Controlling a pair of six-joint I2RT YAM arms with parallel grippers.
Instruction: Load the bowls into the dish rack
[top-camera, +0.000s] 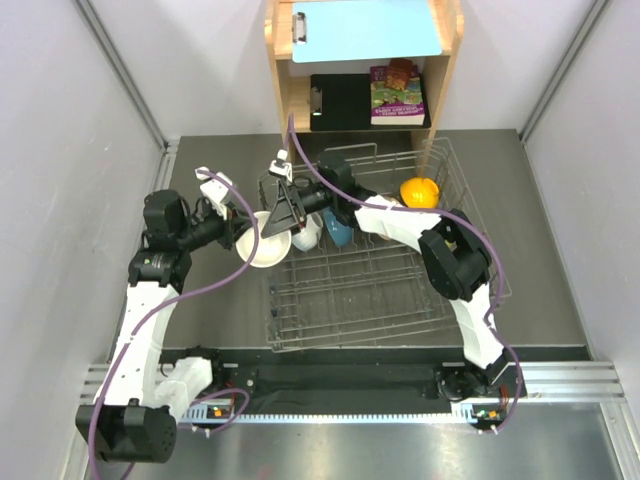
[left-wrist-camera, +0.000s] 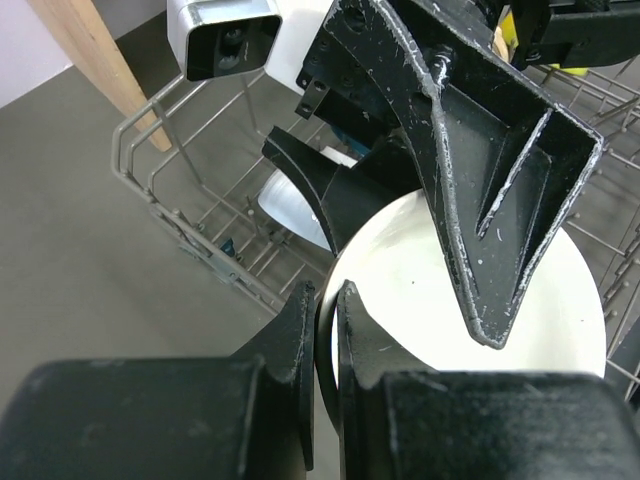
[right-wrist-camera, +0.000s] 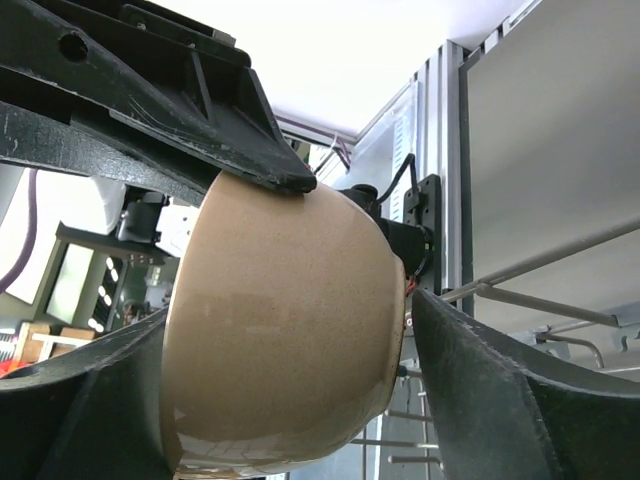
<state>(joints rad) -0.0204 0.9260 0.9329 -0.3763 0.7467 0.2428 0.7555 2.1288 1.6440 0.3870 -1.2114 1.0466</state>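
My left gripper is shut on the rim of a beige speckled bowl, cream inside, and holds it tilted at the left edge of the silver wire dish rack. The left wrist view shows the fingers pinching that rim, one inside and one outside the bowl. My right gripper is open and straddles the same bowl; a gap shows between its right finger and the rim. In the rack stand a white bowl, a blue bowl and an orange bowl.
A wooden shelf unit stands behind the rack with a blue clipboard, a black clipboard and a book. Grey walls close in on both sides. The rack's prongs rise beside the held bowl.
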